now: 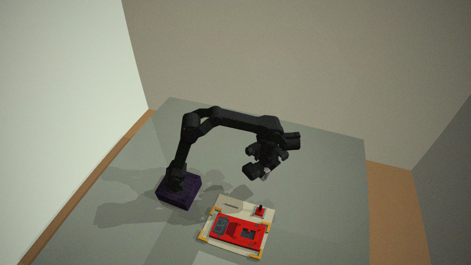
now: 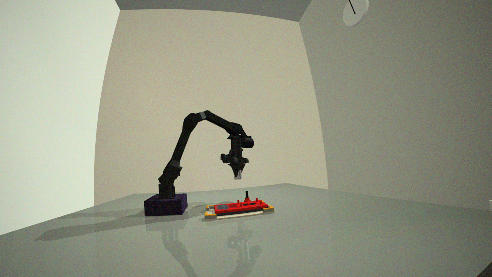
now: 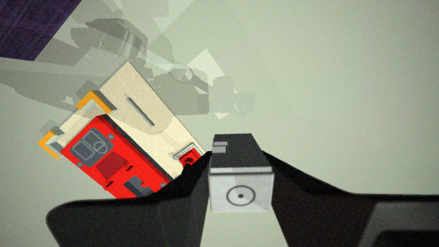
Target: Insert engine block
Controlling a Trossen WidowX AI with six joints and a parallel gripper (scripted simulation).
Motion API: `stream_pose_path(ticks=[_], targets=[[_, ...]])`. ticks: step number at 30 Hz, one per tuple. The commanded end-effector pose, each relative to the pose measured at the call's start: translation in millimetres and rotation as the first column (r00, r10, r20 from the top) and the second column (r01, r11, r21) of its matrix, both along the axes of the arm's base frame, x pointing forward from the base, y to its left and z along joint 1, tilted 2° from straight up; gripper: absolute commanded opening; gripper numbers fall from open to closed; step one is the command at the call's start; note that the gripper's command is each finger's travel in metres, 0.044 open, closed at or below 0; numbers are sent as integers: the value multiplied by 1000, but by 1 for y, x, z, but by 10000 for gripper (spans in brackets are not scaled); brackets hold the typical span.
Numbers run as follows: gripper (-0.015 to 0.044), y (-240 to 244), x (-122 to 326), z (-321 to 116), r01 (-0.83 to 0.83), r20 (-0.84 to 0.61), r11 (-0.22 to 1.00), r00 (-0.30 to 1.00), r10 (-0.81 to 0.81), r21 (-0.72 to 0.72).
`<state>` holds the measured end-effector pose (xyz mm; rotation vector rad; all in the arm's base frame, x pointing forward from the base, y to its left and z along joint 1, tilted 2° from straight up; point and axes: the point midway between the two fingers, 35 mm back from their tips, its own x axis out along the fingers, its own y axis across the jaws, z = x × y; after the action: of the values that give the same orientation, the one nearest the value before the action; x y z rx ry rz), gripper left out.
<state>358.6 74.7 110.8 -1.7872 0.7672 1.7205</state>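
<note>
The jaws [image 1: 266, 168] [image 2: 238, 174] are pinching the engine block [image 1: 265, 174] [image 2: 238, 175] [image 3: 241, 193] between them, one finger against each side. The block is up in the air, well above the counter [image 1: 316, 197] [image 2: 309, 234] [image 3: 343, 103] and apart from everything but the fingers. In the wrist view its pale end face carries a ring with a dot in the middle, and its dark face has two light grey bars at one edge.

Above the jaws, the black arm [image 1: 240, 120] [image 2: 220, 121] arches back to a dark purple base block [image 1: 194, 187] [image 2: 180, 206] [image 3: 31, 27] on the counter.

Below lies a cream board [image 1: 245, 204] [image 2: 237, 215] [image 3: 164, 127] with a narrow slot [image 1: 231, 205] [image 3: 140, 112] and orange corner brackets. The red car body [image 1: 241, 243] [image 2: 226, 207] [image 3: 113, 185] rests on it, between the brackets. Its dark opening [image 1: 247, 233] [image 2: 250, 204] [image 3: 137, 186] has a red rib [image 1: 249, 230] reaching in from one edge, and the engine block is outside it. Beside the car body, on the same board, a red piece with a black upright knob [image 1: 260, 208] [image 2: 246, 194] sits in a grey square surround.
</note>
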Motion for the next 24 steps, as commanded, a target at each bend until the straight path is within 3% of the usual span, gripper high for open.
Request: stream_pose_path(ticks=[1,11,24], targets=[[0,-1,-1,17,-5,19,1000,1000,5,1],[0,-1,-1,-7,-5,18,1000,1000,5,1],[0,3,-4,-5,-2,95,997,995,10,-83]])
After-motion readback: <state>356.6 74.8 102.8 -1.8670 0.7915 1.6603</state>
